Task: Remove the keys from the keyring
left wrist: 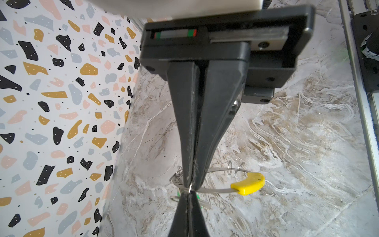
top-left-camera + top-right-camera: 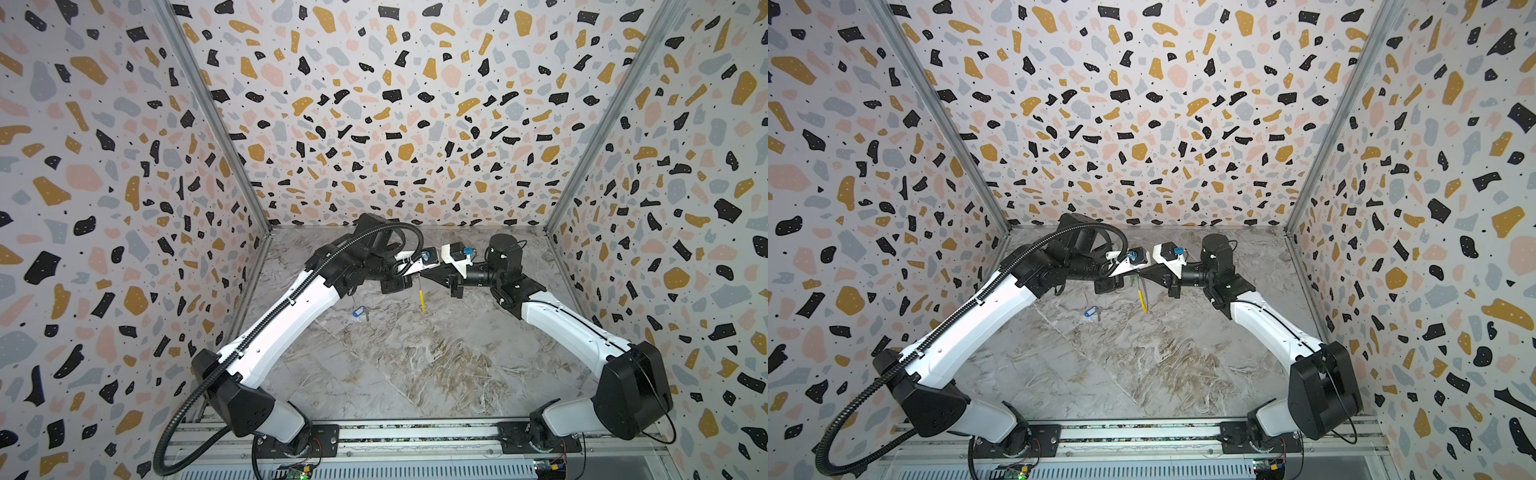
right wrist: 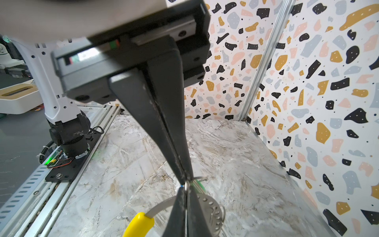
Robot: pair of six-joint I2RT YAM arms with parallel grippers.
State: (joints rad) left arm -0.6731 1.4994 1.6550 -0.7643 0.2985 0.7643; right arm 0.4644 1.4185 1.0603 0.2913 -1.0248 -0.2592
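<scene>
slippage is the risk: left pincer (image 1: 189,187), fully closed, holds the keyring (image 1: 215,191) aloft; right pincer (image 3: 185,181), also closed, pinches the green-tagged key (image 3: 198,184). a skewed pull could wrench the ring free. blue-tagged key (image 2: 359,311) lies on the surface (image 2: 415,374).

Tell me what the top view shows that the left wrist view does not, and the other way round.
Only a top view: the blue key lying alone on the table, off the keyring.
Only the left wrist view: the thin keyring pinched in the shut left fingers, two small rings threaded on it, and the green key at the tips of the shut right fingers, which seem to grip it.
Both: the fingers meeting tip to tip, the yellow sleeve, the marble table.
</scene>
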